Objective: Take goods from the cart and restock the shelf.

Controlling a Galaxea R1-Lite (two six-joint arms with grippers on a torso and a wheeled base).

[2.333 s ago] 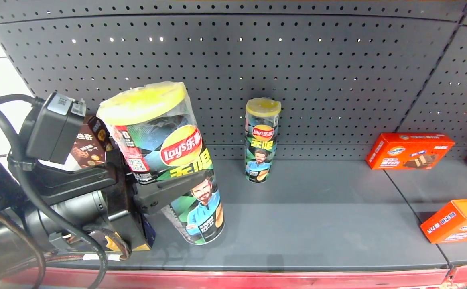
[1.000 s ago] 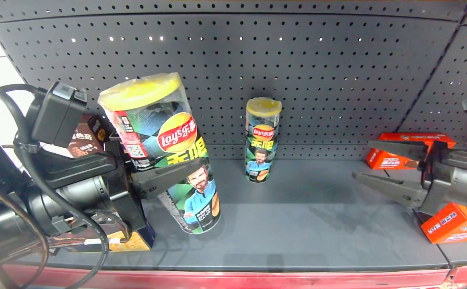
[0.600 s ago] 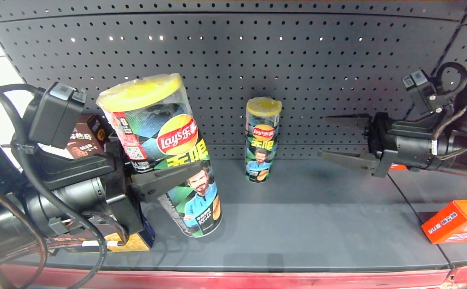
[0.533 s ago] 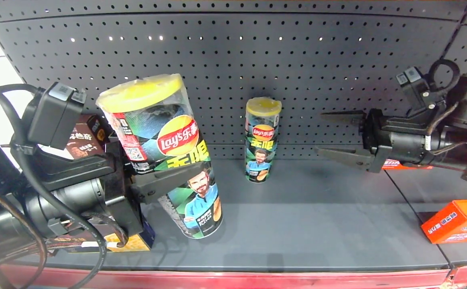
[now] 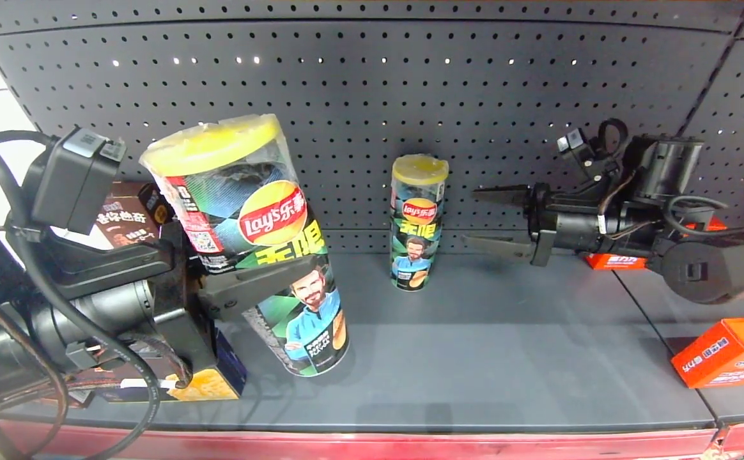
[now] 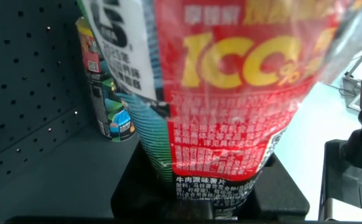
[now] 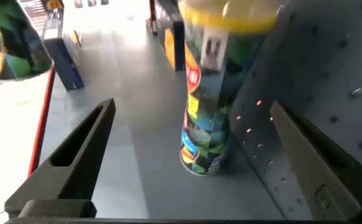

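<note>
The left gripper (image 5: pixel 254 281) is clamped on a tilted chip can (image 5: pixel 263 211) left and forward of the standing can (image 5: pixel 418 223) (upright on the shelf (image 5: pixel 506 358)); the right gripper (image 5: pixel 471 216), jaws apart, sits just right of it.

A dark grey perforated back panel (image 5: pixel 474 96) rises behind the shelf (image 5: pixel 506 358), and a red strip (image 5: pixel 372 444) runs along the shelf's front edge. At the far left, near the back panel, stands a brown snack box (image 5: pixel 119 217) printed with cookies. A blue and yellow box (image 5: pixel 209 383) lies in front of it, near the front edge. On the right, an orange box (image 5: pixel 615 260) lies close to the back panel, largely hidden. A second orange box (image 5: pixel 727 351) lies flat nearer the front, well apart from the first.
</note>
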